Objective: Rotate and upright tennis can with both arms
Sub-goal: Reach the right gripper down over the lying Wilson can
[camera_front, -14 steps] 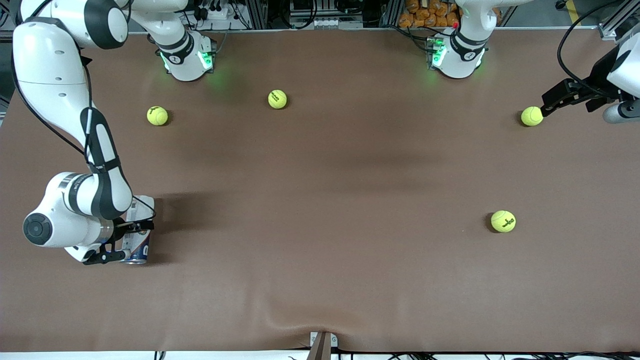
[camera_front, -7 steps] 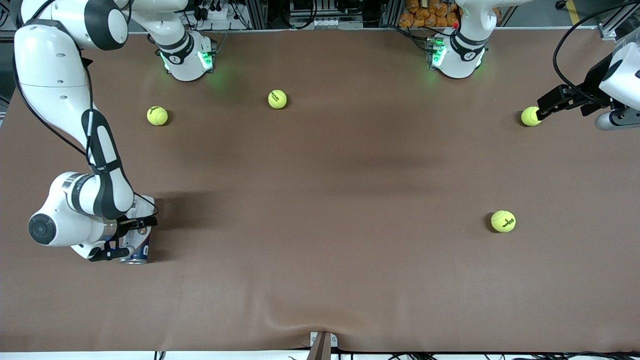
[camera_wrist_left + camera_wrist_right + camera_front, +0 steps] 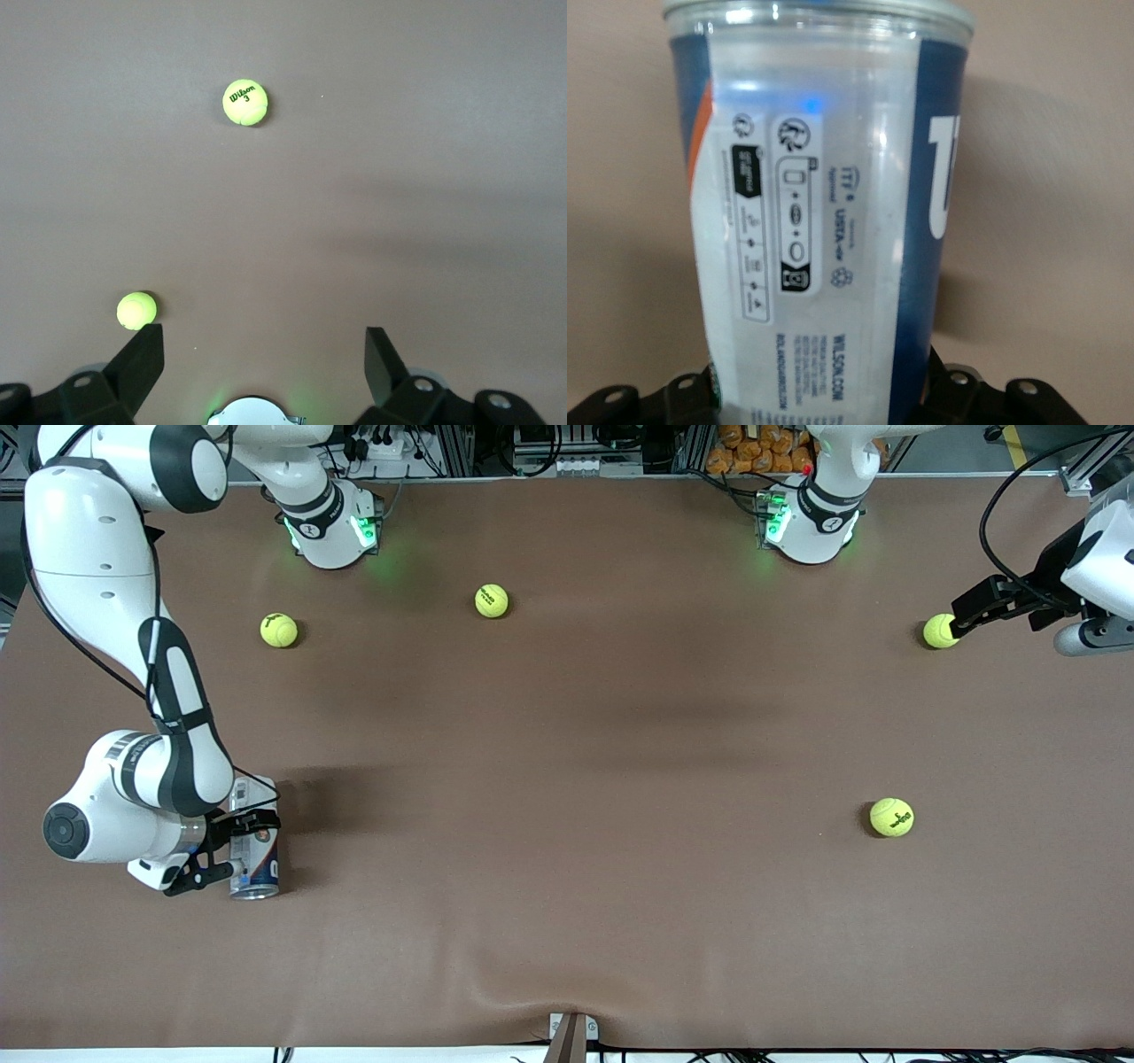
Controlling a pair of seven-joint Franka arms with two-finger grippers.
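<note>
In the front view, look at the lower left of the frame: your right gripper is clamped on the tennis can, which lies flat on the table. So the can is grabbed, but not turned or stood up. There is lots of bare table toward the middle.

At the upper right, your left gripper waits spread wide by a tennis ball.

The left wrist view shows its fingers apart, holding nothing.

The right wrist view shows the can filling the jaws.

Broad bare table mid-span gives passage; four scattered tennis balls seem the only obstacles there
</note>
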